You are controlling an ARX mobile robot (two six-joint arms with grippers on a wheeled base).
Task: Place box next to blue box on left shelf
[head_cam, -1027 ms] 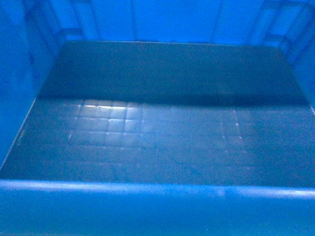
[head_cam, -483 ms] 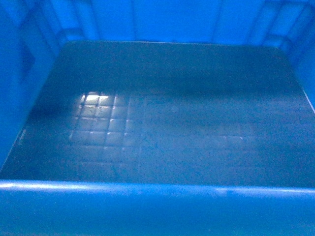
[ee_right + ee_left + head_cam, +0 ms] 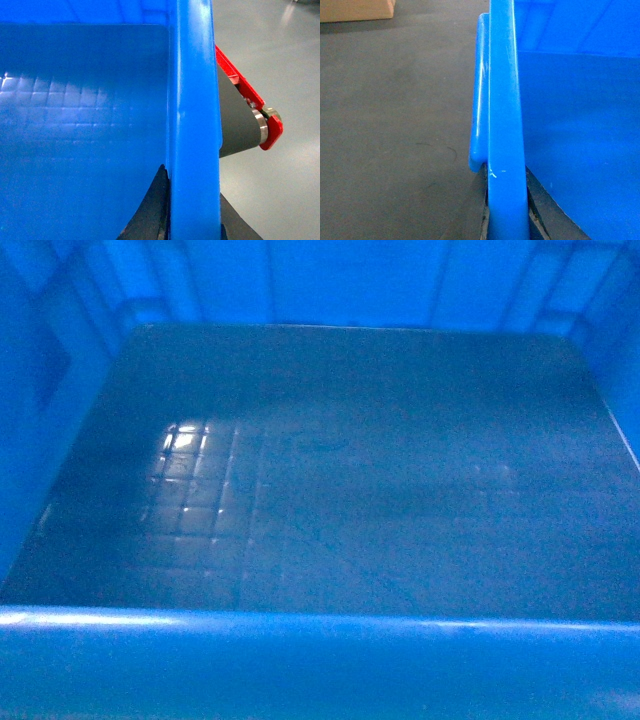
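Fingers [image 3: 485, 210] of both grippers clamp opposite rims of the box [image 3: 320, 490]; uneven grip could tilt and drop it.

Head cam looks steeply down into the box [image 3: 330, 490] from really close, floor and inner walls fill the frame. Left wrist cam sits right at the left rim, looking along it, grey floor [image 3: 395, 125] on its left. Right wrist cam does the same at the right rim. All three share the box's inside.
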